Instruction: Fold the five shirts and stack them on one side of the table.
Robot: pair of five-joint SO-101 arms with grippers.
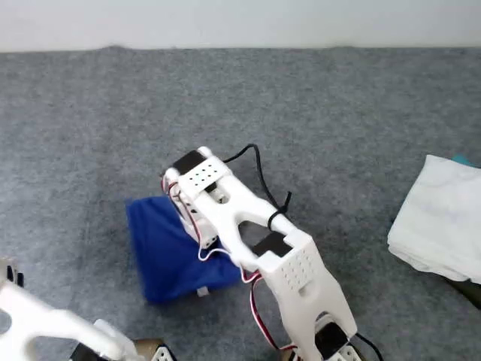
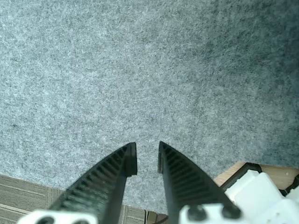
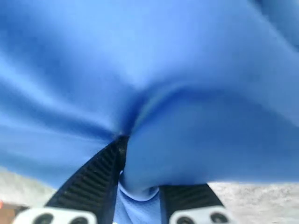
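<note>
Blue cloth is filling the space in front of the right jaws. They are pressing together on a fold of the blue shirt (image 3: 187, 93), and a small loop of cloth is bulging out between the two black ribbed fingers (image 3: 93, 177) just behind the pinch.

The left jaws are standing a little apart, with only a narrow gap between the tips, and they are holding nothing. Under them the grey felt of the bench (image 2: 140, 70) is lying bare. Close behind them the bench edge and a strip of wooden floor (image 2: 23, 198) are showing.

From above, the white plastic right arm (image 1: 248, 218) is leaning over the shirt, and its wrist housing is covering the jaws, so the pinch itself is hidden there. The rest of the shirt is lying flat on the felt around the right jaws as a rough, smooth square. The left arm (image 1: 37, 316) is being cut off at the corner of the high view.

Well apart from the right jaws, on the side away from the left jaws, a white folded stack (image 1: 440, 222) is lying at the bench side, cut off by the frame. I cannot tell how many shirts are in it. A teal corner (image 1: 466, 160) is peeking out behind it.
</note>
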